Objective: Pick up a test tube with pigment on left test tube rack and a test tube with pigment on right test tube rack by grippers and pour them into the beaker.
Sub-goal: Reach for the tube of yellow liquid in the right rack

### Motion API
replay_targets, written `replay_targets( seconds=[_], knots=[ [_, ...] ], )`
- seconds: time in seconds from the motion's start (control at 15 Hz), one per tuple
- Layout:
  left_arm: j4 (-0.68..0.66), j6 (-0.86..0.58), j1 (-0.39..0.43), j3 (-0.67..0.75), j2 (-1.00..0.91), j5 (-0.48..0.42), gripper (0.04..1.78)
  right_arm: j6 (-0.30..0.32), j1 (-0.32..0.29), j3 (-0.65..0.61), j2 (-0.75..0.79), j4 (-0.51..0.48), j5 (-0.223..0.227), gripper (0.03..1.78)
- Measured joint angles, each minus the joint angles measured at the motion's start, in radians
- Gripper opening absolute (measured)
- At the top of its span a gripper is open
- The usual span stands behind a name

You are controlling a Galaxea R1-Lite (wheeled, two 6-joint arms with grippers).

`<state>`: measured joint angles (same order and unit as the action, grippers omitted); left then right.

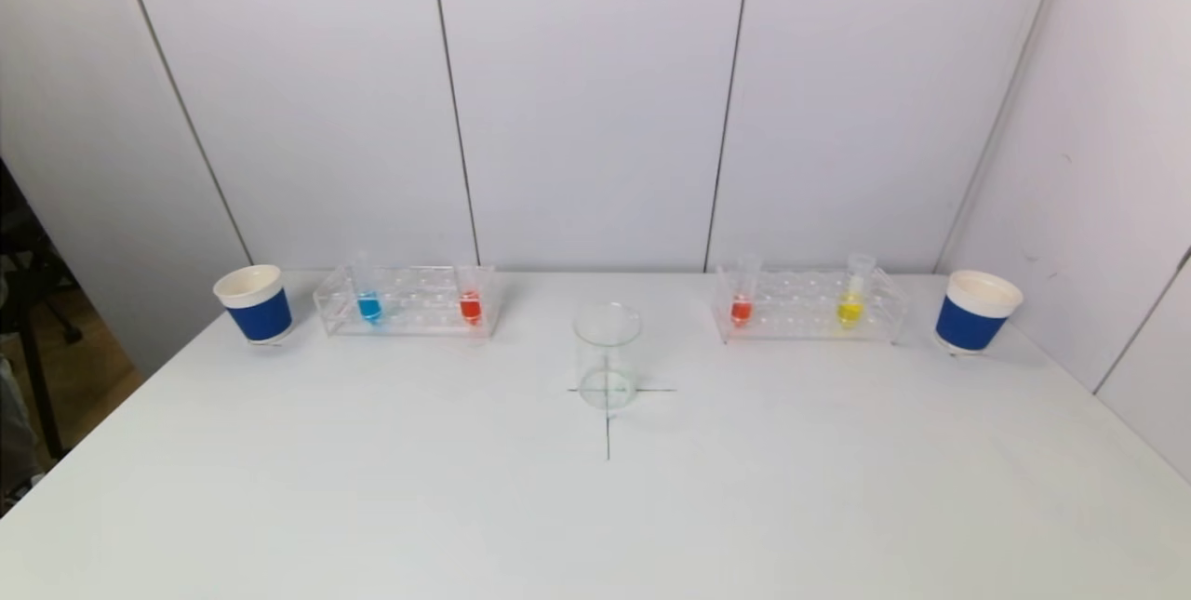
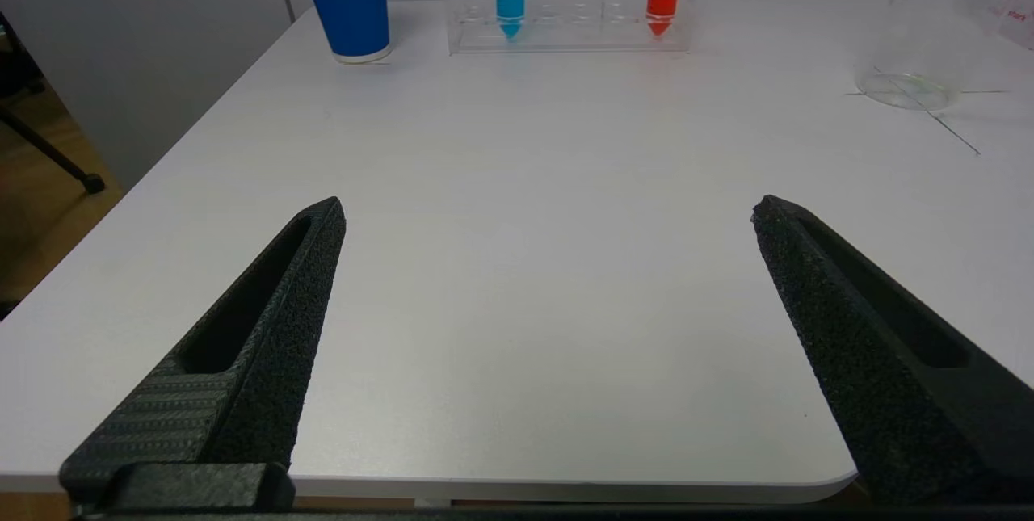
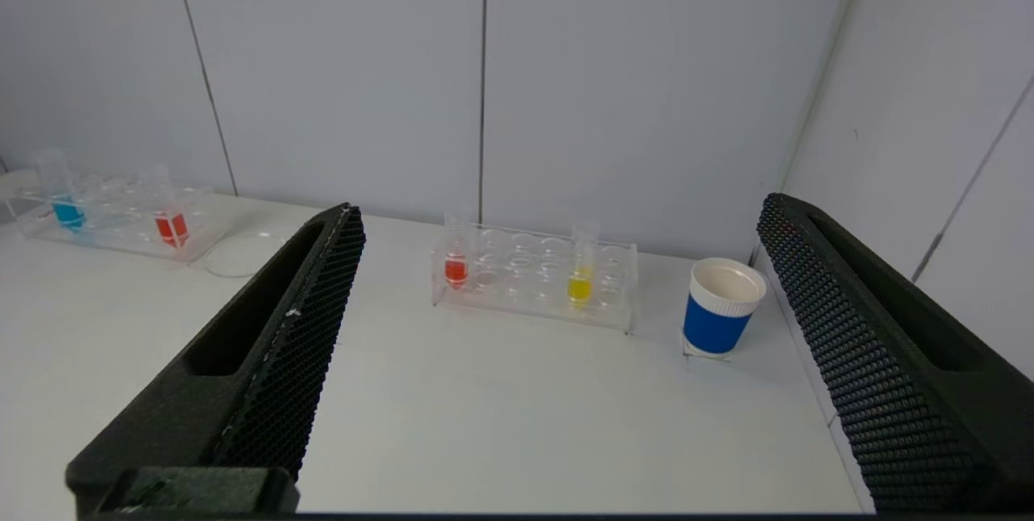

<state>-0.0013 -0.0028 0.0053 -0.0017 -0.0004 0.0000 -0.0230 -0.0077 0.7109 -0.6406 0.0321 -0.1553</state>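
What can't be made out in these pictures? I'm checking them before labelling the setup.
- Clear glass beaker: left wrist view, top and far side cut off by the picture's edge; right wrist view, mostly hidden behind a black finger.
- Both arms: outside the head view.
- Small red print on the beaker: too small to read.

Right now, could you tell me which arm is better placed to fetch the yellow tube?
The right arm. The yellow tube stands in the right rack, which the open right gripper already faces. The left gripper, also open, faces the left rack instead.
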Motion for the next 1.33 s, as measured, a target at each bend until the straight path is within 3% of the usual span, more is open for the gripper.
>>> replay_targets(
  seconds=[0.33,1.0,1.33],
  knots=[
    [0.000,0.000,0.000,0.000,0.000,0.000,1.76,0.001,0.000,0.096,-0.262,0.099,-0.019,1.77],
    [0.000,0.000,0.000,0.000,0.000,0.000,1.76,0.026,-0.004,0.076,-0.626,0.347,-0.009,1.77],
    [0.000,0.000,0.000,0.000,0.000,0.000,1.76,0.025,-0.003,0.074,-0.782,0.454,0.022,1.77]
  ],
)
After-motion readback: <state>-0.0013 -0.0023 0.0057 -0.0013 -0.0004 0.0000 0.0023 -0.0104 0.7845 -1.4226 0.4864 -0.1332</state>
